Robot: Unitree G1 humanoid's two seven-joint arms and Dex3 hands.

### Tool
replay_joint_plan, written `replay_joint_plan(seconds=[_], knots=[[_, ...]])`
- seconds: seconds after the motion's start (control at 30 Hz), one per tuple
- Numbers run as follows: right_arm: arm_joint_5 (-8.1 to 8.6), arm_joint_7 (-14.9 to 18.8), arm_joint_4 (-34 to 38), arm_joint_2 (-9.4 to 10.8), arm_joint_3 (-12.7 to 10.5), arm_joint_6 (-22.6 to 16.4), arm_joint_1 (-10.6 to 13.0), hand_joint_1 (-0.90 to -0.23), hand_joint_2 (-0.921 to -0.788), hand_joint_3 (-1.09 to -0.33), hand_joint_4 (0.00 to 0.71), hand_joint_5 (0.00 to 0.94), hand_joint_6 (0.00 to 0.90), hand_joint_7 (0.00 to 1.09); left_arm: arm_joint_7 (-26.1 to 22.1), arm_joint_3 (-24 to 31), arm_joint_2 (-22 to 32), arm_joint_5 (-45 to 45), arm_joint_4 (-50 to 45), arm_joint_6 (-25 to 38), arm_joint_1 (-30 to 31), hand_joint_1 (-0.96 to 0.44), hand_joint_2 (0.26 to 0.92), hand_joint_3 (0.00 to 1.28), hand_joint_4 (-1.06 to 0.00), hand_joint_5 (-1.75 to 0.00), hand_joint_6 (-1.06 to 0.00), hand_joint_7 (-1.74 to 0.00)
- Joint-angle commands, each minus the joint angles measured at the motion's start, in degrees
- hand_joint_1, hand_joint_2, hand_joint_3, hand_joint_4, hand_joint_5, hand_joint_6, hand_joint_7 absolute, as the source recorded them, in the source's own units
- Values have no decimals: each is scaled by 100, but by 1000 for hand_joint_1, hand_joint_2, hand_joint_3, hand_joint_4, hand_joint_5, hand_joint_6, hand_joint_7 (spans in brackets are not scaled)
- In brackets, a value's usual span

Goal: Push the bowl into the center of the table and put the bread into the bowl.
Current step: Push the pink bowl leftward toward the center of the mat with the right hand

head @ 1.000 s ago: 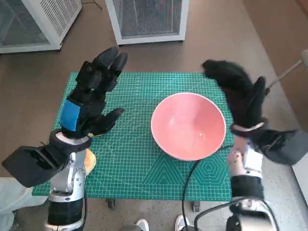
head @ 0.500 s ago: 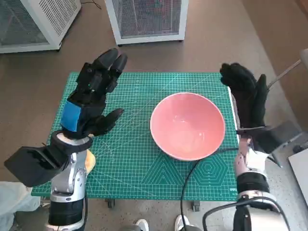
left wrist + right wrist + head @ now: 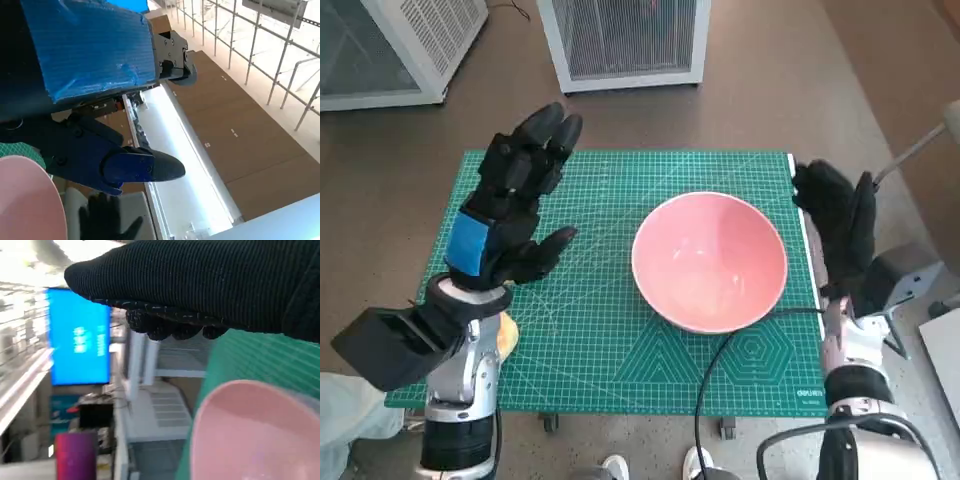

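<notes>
A pink bowl (image 3: pixel 710 260) stands empty on the green cutting mat (image 3: pixel 600 330), right of the middle. My right hand (image 3: pixel 838 228) in its black glove is raised beside the bowl's right rim, fingers apart, holding nothing; whether it touches the rim I cannot tell. My left hand (image 3: pixel 512 205) is raised over the mat's left part, fingers spread, empty. A bit of the bread (image 3: pixel 507 335) shows at the mat's left edge, mostly hidden by my left forearm. The bowl's rim (image 3: pixel 30 200) shows in the left wrist view, and the bowl (image 3: pixel 250 435) fills the corner of the right wrist view under the glove (image 3: pixel 200 285).
A black cable (image 3: pixel 715 370) runs from the bowl's near side over the mat's front edge. Two white mesh-fronted cabinets (image 3: pixel 625 40) stand on the floor beyond the table. A grey bracket (image 3: pixel 900 280) sits beside my right wrist.
My right hand has drawn back to the right and lower, from over the bowl's far right rim to beside it. The bowl and my left hand have stayed put.
</notes>
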Motion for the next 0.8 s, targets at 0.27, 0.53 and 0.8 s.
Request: replay_joint_plan(seconds=[0.27, 0.53, 0.8], knots=[[-56, -282, 229, 290, -103, 625, 246, -568, -921, -562, 301, 13, 466, 44, -6, 2, 1, -35, -70, -12, 113, -600, 921, 305, -242, 0, -88, -470], [-11, -274, 229, 471, -175, 829, 202, -565, -921, -544, 320, 13, 483, 46, -12, 42, 50, -73, -154, 30, 190, -596, 921, 302, -242, 0, -86, -473], [-30, -263, 213, 686, -204, 898, 123, -553, -921, -539, 321, 9, 496, 47, 26, 92, 101, -100, -317, 156, 284, -595, 921, 301, -242, 0, -85, -474]])
